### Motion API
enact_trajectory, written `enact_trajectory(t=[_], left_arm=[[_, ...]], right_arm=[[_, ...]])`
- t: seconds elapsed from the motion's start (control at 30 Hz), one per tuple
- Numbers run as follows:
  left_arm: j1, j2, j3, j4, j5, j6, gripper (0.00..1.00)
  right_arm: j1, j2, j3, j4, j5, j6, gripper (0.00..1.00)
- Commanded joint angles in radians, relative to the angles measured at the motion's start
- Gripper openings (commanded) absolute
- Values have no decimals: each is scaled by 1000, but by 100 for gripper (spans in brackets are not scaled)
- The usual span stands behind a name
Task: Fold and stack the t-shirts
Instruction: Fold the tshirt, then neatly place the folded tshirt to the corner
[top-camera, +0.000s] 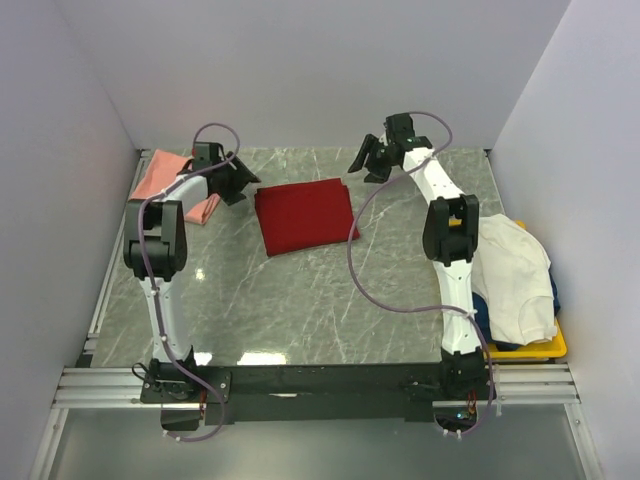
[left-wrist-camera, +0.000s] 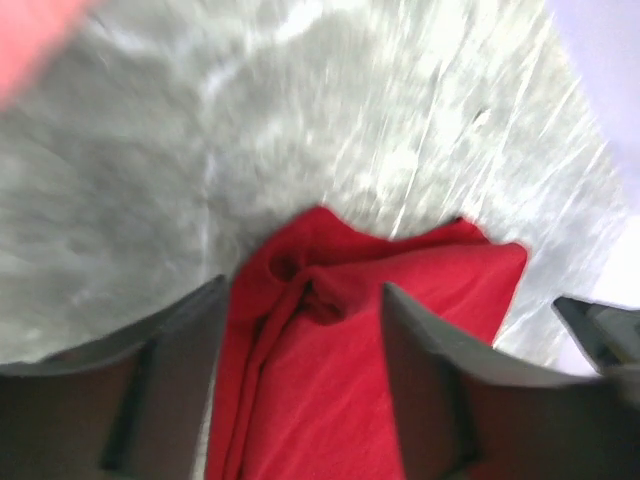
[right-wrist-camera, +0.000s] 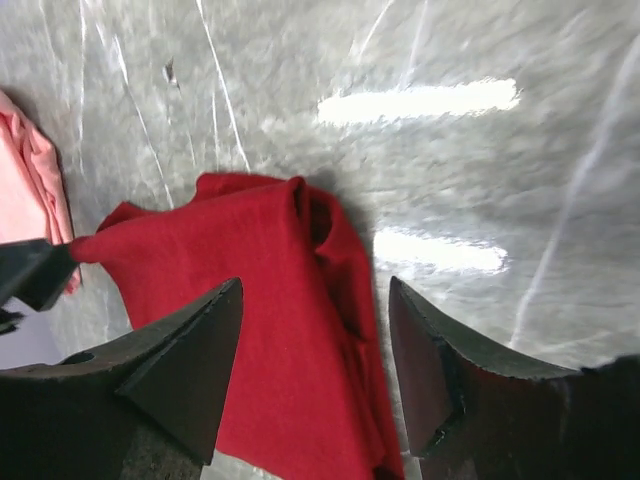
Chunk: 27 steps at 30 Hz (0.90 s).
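One yellow tray beneath cream t-shirt

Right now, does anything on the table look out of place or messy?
Yes. The cream white t-shirt lies unfolded and crumpled over the yellow tray on the right side, on top of a dark blue item. The deep red t-shirt is folded but sits skewed, with one corner bunched.

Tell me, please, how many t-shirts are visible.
3: red t-shirt folded mid-table, pink t-shirt far left, white t-shirt on the yellow tray at right. Blue cloth beneath it may be another.
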<state>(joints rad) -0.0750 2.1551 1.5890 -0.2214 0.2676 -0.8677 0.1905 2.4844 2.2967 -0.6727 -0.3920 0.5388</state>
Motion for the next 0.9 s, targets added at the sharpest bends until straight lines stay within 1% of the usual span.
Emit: enact_trajectory(t=[0.0, 0.07, 0.1, 0.17, 0.2, 0.27, 0.3, 0.37, 0.4, 0.47, 0.57, 0.73, 0.8, 0.83, 0.87], left_arm=[[24, -89, 16, 83, 19, 24, 75], [26, -124, -4, 82, 3, 29, 76], [24, -138, -18, 89, 4, 26, 74], [21, -184, -72, 94, -5, 19, 70], [14, -198, -87, 90, -33, 16, 60], [1, -239, -147, 100, -44, 19, 50], [-12, -248, -162, 111, -53, 24, 42], [-31, -261, -184, 113, -62, 38, 33], [-48, -258, -184, 117, -57, 50, 30], [-58, -226, -158, 111, -53, 56, 28], [-77, -167, -110, 111, -37, 61, 26], [-82, -49, -8, 114, -41, 73, 26], [-82, -9, 28, 88, -64, 79, 26], [-80, 32, 61, 79, -70, 84, 26], [-80, 52, 78, 50, -77, 88, 22]], right_arm=[[-3, -129, -34, 27, 30, -37, 67], [4, -204, -103, 39, 50, -36, 67], [9, -231, -184, 62, 57, -37, 65], [35, -309, -265, 91, 74, -36, 64], [49, -332, -342, 117, 81, -37, 62], [87, -392, -405, 137, 97, -37, 61], [99, -410, -469, 165, 100, -34, 59], [135, -455, -526, 186, 116, -27, 58], [145, -467, -577, 208, 116, -22, 57], [174, -490, -635, 235, 114, -7, 55], [208, -481, -661, 248, 130, -3, 52], [210, -450, -703, 268, 133, 4, 50], [207, -427, -720, 271, 140, 4, 50], [199, -406, -723, 269, 139, 4, 50], [195, -397, -732, 266, 137, 3, 49]])
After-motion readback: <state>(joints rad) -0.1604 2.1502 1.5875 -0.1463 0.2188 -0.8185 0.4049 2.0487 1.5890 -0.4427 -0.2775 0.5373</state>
